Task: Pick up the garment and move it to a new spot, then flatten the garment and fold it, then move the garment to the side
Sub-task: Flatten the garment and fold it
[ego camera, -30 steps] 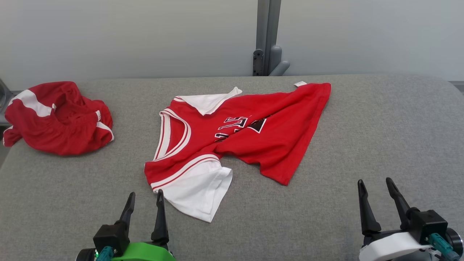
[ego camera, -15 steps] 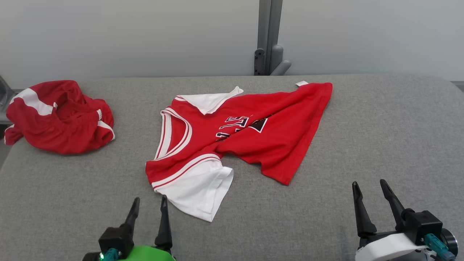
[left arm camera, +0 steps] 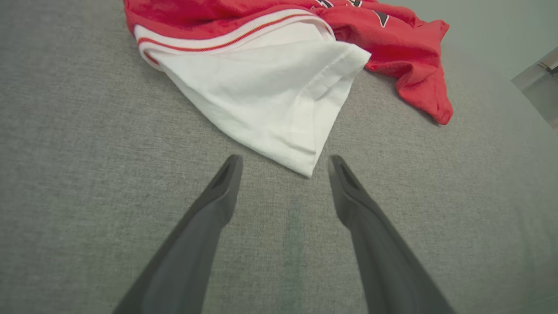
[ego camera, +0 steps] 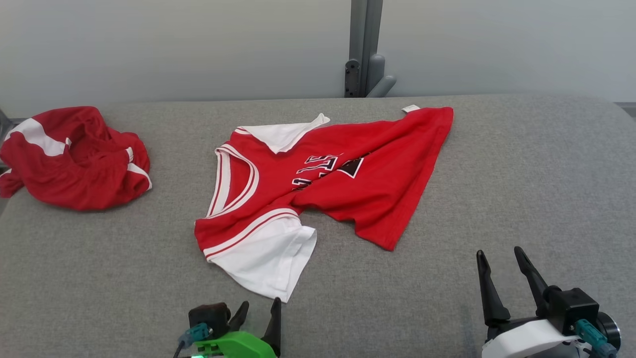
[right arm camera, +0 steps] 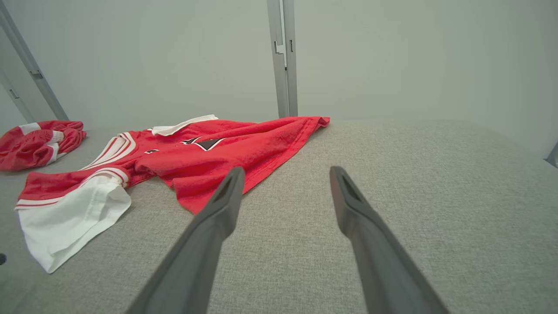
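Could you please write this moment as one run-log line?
garment: jersey lying on grey table, ungrasped | left gripper: open, at white sleeve corner | right gripper: open, apart from jersey

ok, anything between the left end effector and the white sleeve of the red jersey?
Nothing visible. The open left end effector points at the red-and-white jersey's white sleeve corner, with only bare grey fabric tabletop between. The crumpled red garment lies well aside.

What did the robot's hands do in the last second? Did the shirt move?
The left gripper swung toward the robot's right and turned, so its open fingers now point at the white sleeve of the red-and-white jersey. Nothing was grabbed. The jersey, the crumpled red garment and the open right gripper stayed about where they were.
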